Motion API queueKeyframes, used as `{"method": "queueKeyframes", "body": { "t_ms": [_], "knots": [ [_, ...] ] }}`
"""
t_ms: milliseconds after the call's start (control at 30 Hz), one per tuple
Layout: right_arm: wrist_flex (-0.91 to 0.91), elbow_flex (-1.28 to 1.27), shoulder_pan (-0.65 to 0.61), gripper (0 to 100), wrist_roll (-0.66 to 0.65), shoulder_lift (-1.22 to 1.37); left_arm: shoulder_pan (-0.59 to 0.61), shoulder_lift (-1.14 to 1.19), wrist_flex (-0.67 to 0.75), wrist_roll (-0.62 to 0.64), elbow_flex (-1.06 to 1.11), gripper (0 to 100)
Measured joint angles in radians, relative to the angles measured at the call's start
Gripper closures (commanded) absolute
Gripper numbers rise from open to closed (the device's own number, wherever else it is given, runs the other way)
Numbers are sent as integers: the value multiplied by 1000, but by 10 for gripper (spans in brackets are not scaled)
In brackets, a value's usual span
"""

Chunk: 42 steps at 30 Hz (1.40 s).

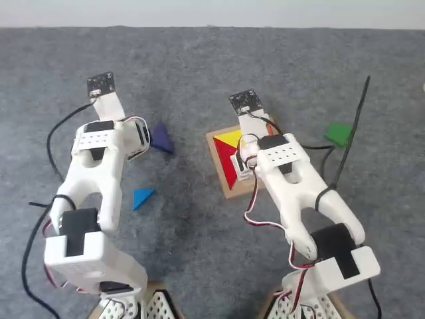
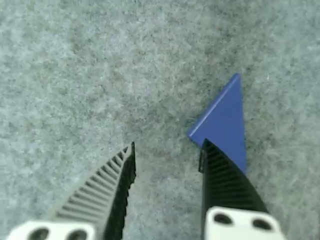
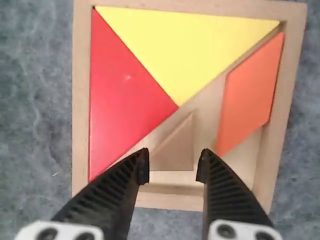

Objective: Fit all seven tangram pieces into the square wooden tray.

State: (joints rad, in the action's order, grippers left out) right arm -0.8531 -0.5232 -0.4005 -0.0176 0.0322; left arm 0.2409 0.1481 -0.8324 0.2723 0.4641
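Dark blue triangular tangram piece [image 2: 225, 120]: just right of left gripper [image 2: 168, 145], outside its spread fingers
Nearer arm: left

Robotics lab bench, grey felt table [image 1: 192, 226], white arms [image 1: 99, 179], exposed wiring [image 1: 351, 133].

The left arm [image 1: 93, 193] and right arm [image 1: 299, 193] share one build: white printed shells over black servo blocks. Black, red and white cables [image 1: 254, 214] loop along the links. A small dark board [image 1: 101, 83] tops a white bracket at each wrist. The left gripper [image 2: 167, 145] and right gripper [image 3: 173, 152] carry black ribbed fingers [image 2: 115, 190] on white mounts with dark screw holes [image 3: 225, 231].
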Motion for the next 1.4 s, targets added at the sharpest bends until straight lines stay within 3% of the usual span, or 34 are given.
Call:
{"method": "queueKeyframes", "body": {
  "t_ms": [1400],
  "knots": [
    [0, 0, -72, 818, 0, 17, 0, 0, 0, -2, 0, 792]
  ]
}}
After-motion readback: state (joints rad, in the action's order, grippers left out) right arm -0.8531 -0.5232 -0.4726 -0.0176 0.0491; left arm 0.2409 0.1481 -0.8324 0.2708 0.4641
